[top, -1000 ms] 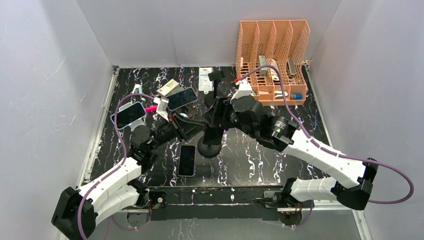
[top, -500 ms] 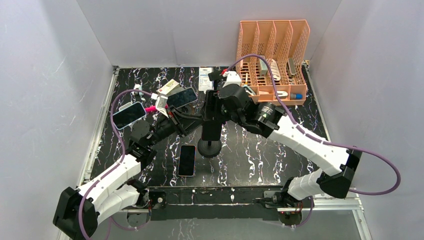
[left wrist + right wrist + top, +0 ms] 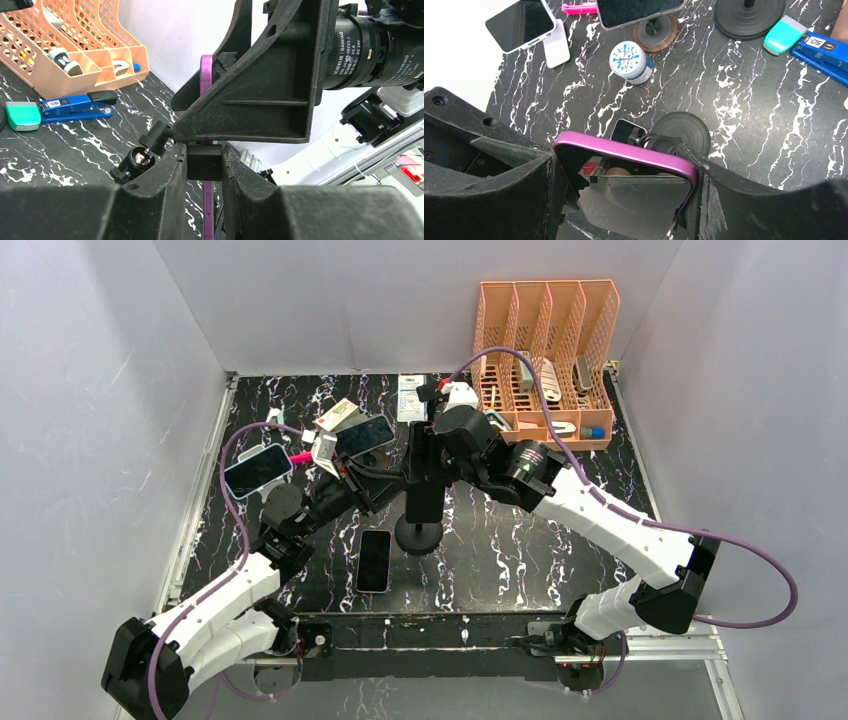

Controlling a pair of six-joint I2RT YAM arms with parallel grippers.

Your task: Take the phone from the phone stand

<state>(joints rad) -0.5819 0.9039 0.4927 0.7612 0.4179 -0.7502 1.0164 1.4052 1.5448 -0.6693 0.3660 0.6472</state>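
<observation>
The phone (image 3: pixel 624 172), dark-screened with a purple rim, stands upright on edge at the middle of the table (image 3: pixel 500 550), over the round base of the stand (image 3: pixel 418 536). The right gripper (image 3: pixel 624 200) comes down over it from above and pinches it across its width, one finger (image 3: pixel 524 200) pressed to each long side. In the right wrist view the stand's ball joint (image 3: pixel 658 143) sits just behind the phone's top edge, with the base on the table beyond it. It cannot be told whether the phone is seated in the stand's holder or already free of it.

The left gripper (image 3: pixel 204 165) reaches in from the left, level. Its fingers (image 3: pixel 150 200) are closed on a black block (image 3: pixel 204 161) of the stand's head, touching it on both sides. The phone's purple edge (image 3: pixel 206 75) runs vertically just behind that block, and the right gripper's finger lies against it directly above.

A second phone (image 3: pixel 374 560) lies flat on the table just left of the base. Two more phones (image 3: pixel 258 470) rest tilted on small stands near the left rear. An orange rack (image 3: pixel 545 340) stands at the back right, with a blue stapler (image 3: pixel 75 107) on the table in front of it.
</observation>
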